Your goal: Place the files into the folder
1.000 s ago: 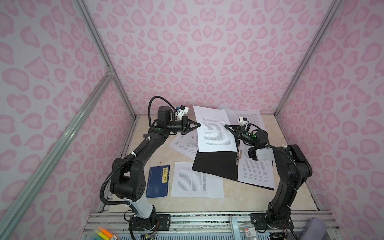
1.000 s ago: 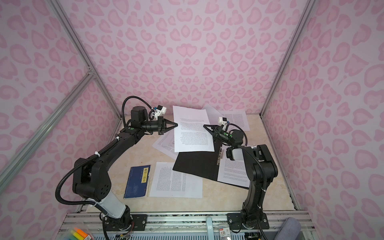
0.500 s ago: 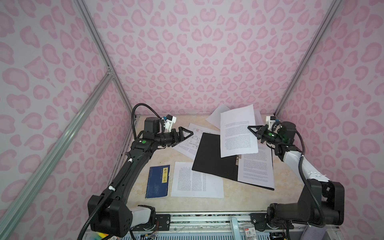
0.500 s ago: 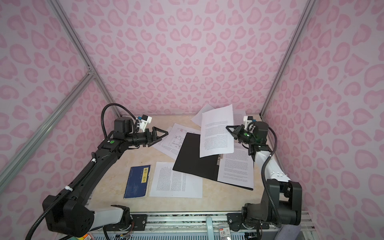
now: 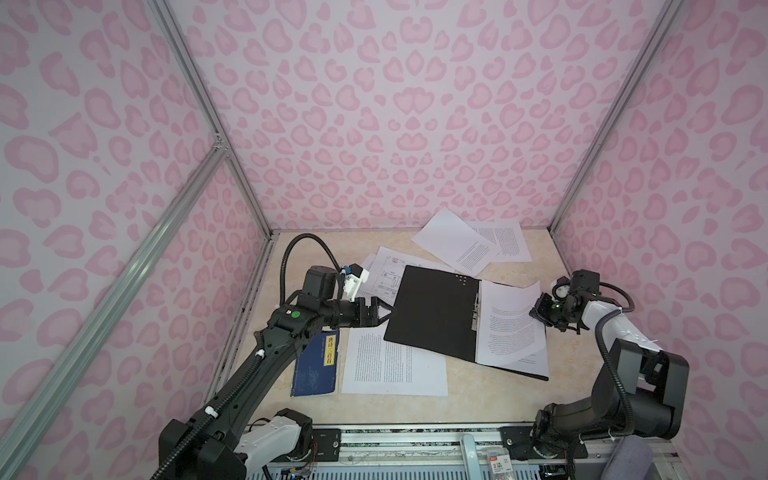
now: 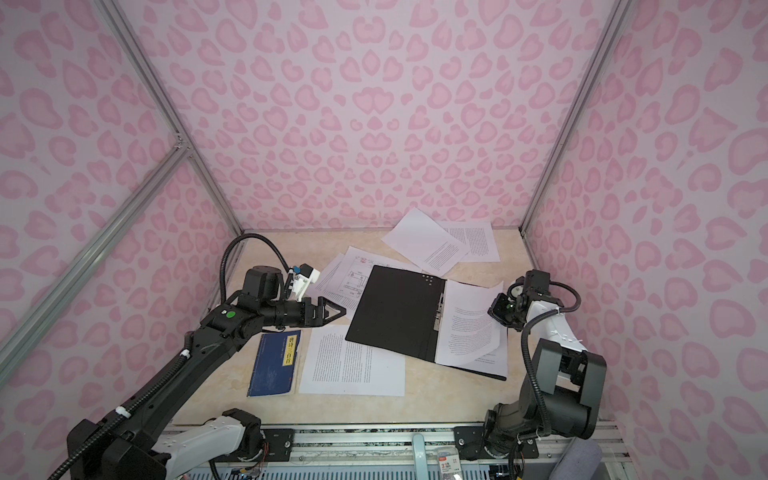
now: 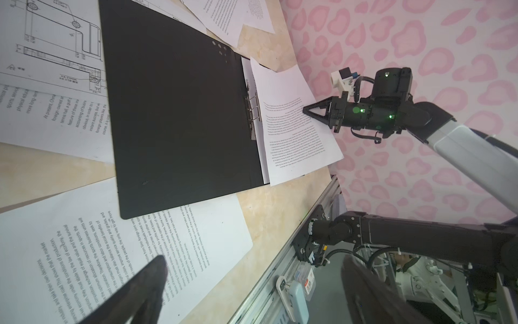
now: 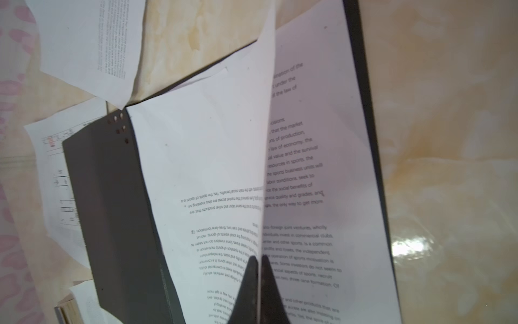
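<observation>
right wrist view: right gripper [image 8: 259, 256] pinches a sheet [image 8: 210, 168] curled over the open folder [image 8: 112, 210]'s right half; left gripper [image 5: 386, 313] spread, empty, beside the folder. best to lay the sheet flat and square before letting go.

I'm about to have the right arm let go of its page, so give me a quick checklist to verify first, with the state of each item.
1. right gripper pinches the held sheet: ok.
2. Held sheet hangs over the right half of the folder: ok, though one corner curls up.
3. Folder lies open, black inside up: ok.
4. left gripper is open and clear of the held sheet: ok.
5. Held sheet is square to the fastener strip: cannot tell.
6. All files are inside: not ok; the front sheet lies outside, partly under the folder.
</observation>
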